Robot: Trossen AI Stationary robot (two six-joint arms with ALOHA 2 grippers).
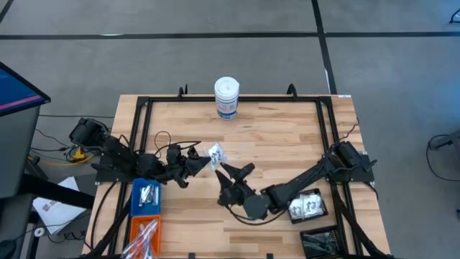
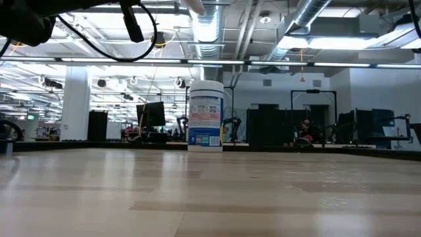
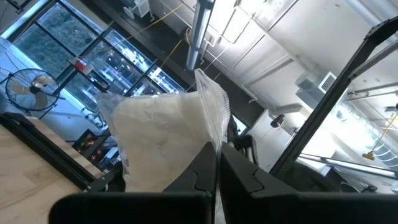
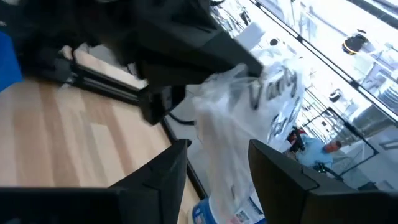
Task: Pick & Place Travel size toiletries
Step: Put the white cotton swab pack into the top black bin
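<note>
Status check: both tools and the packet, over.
Left tool shut on clear packet, held above the table. Right tool open, fingers either side of the packet. Nothing blocking.

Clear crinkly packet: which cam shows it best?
Left wrist view: the clear crinkly packet sits mid-frame, pinched in the left tool. Right wrist shows it blurred, high view tiny, low view barely.
</note>
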